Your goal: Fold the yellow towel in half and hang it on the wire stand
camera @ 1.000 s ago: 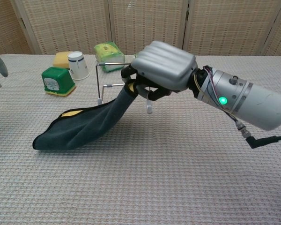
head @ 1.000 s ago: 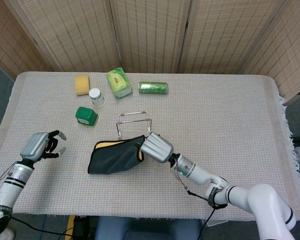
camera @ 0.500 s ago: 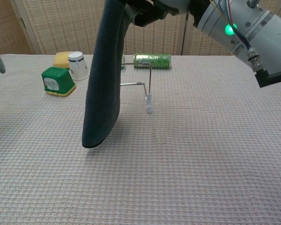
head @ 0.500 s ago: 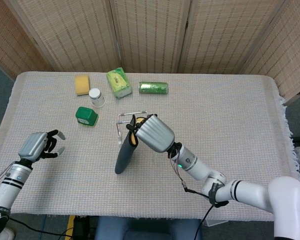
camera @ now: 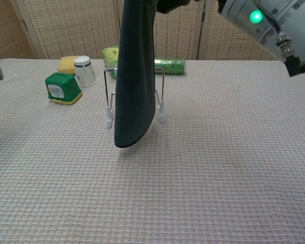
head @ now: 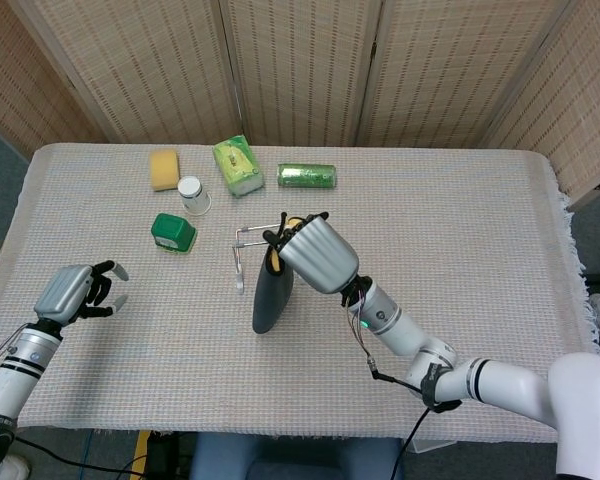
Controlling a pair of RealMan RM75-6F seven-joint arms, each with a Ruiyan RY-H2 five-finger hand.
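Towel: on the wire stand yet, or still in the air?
In the air. The towel hangs from the right hand, in front of the wire stand.

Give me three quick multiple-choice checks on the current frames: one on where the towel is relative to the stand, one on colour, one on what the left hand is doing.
1. Where does the towel hang?
A. Draped over the wire stand's top bar
B. Held up by the right hand, dangling in front of the wire stand
C. Flat on the table

2. What colour is the lying can at the back?
A. Green
B. Red
C. Blue

3. What is the left hand doing?
A. Gripping the towel's lower end
B. Holding the white cup
C. Holding nothing, near the left table edge

Key: 1 B, the chest view shows the stand's legs behind the hanging cloth, whose tip is off the table. 2 A, the can is plainly green in both views. 3 C, the head view shows it far from the towel with nothing in it.
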